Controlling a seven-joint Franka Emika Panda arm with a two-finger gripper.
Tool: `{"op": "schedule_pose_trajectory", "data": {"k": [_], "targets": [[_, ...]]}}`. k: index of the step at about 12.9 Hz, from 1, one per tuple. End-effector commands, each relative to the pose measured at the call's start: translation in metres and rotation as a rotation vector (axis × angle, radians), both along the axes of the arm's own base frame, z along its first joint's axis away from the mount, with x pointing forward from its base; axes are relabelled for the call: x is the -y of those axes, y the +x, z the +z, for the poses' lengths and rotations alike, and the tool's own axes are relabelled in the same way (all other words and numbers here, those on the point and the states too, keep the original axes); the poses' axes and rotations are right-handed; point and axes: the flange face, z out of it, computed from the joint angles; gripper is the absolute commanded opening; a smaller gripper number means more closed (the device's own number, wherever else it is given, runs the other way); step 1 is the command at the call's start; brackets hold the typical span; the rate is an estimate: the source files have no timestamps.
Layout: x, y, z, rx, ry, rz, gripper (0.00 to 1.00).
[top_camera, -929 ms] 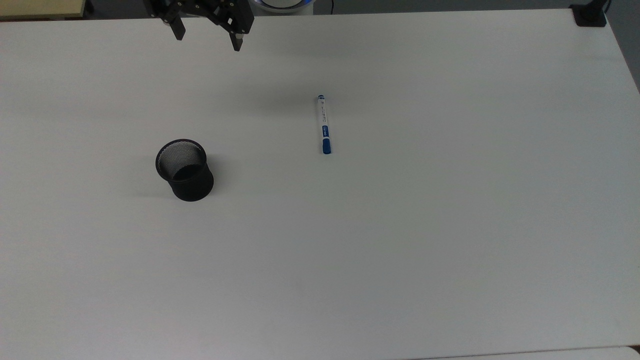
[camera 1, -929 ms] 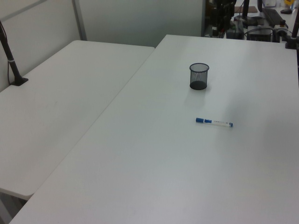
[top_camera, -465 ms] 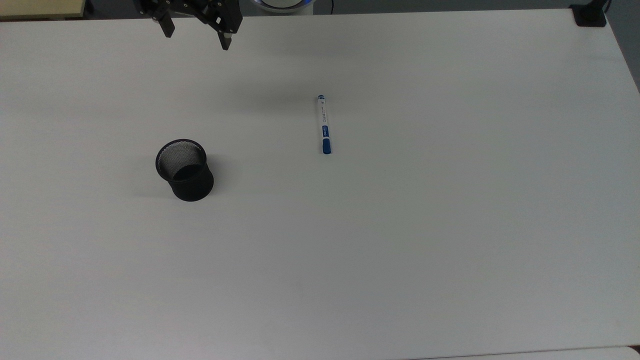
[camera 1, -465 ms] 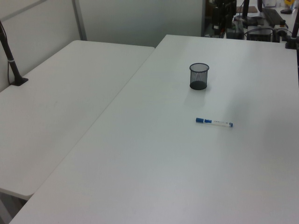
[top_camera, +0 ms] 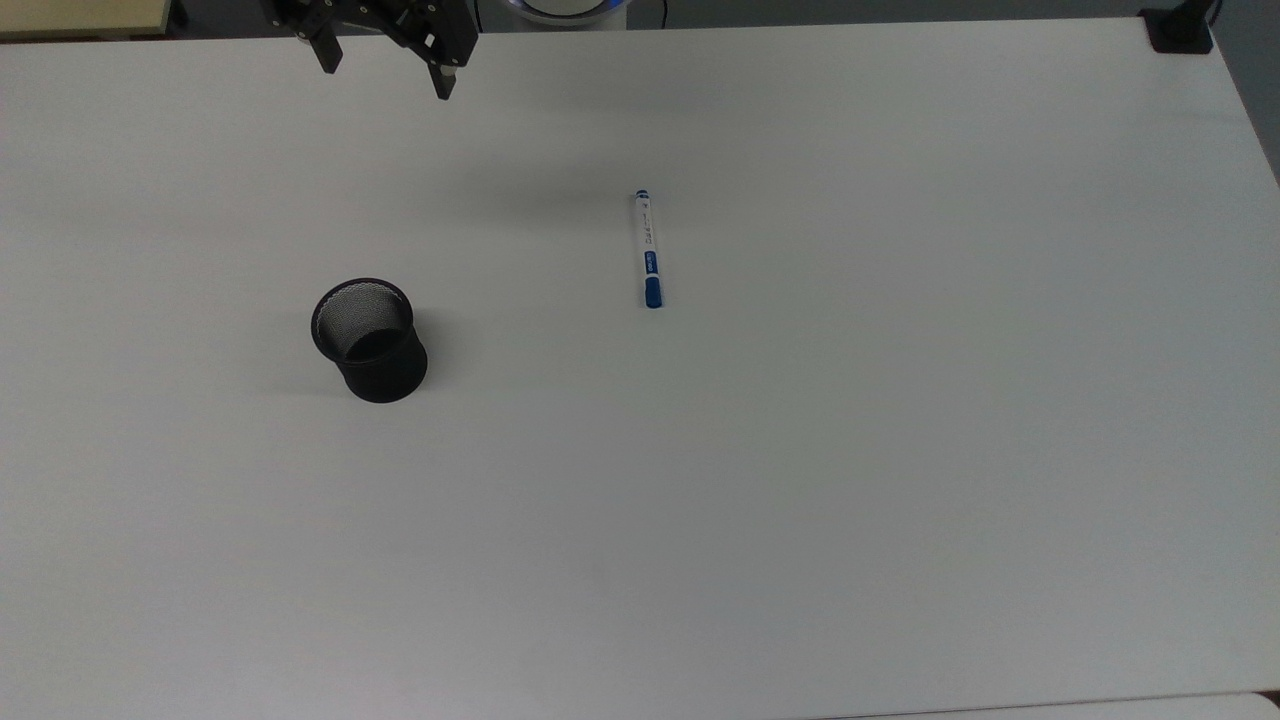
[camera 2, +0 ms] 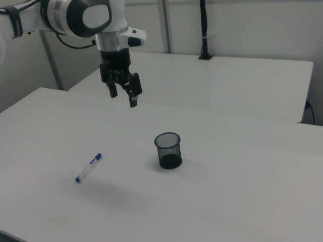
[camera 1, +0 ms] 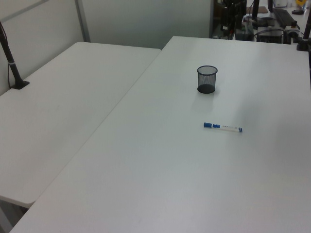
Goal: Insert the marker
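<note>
Although the arm is up and ready, nothing of the insertion appears to be done yet: the whole job of reaching, grasping, carrying and dropping is judged still to lie ahead.

Nearest in the right view, the marker (camera 2: pixel 89 167) lies flat on the white table (camera 2: pixel 242 201), out on bare surface with nothing touching it. In the top view the marker (top_camera: pixel 648 248) runs almost along the 12-to-6 line, its blue cap at the 6 o'clock end and the small blue tip at 12 o'clock.

Further back in the right view stands the black mesh cup (camera 2: pixel 168 150), upright and open at the top. From the marker in the top view the mesh cup (top_camera: pixel 368 340) sits at about 8 o'clock, well apart from it. Through the rim and the mesh only its dark floor shows, so it looks empty.

In the right view, the gripper (camera 2: pixel 124 95) hangs in the air above the table, its two fingers spread wide and carrying nothing. In the top view the gripper (top_camera: pixel 385 70) is at the table's far edge, at about 12 o'clock from the cup and 10 o'clock from the marker, well apart from both.
</note>
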Motion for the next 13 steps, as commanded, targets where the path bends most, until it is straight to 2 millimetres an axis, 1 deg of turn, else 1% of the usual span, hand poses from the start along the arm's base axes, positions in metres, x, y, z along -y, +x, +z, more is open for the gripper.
{"op": "schedule_pose_trajectory", "data": {"k": [1,3,6,7,8,9,10,11,13], "targets": [[-0.002,0.000,-0.008,-0.026,-0.016,0.039,1.00],[-0.006,0.012,-0.015,-0.032,-0.018,0.061,1.00],[-0.018,0.029,-0.038,-0.064,-0.019,0.074,1.00],[-0.027,0.035,-0.050,-0.081,-0.019,0.085,1.00],[-0.045,0.043,-0.062,-0.075,-0.015,0.107,1.00],[-0.067,0.049,-0.076,-0.048,-0.016,0.127,1.00],[-0.087,0.051,-0.096,-0.033,-0.018,0.104,1.00],[-0.102,0.052,-0.110,-0.018,-0.020,0.099,1.00],[-0.126,0.051,-0.155,-0.026,-0.021,0.130,1.00]]}}
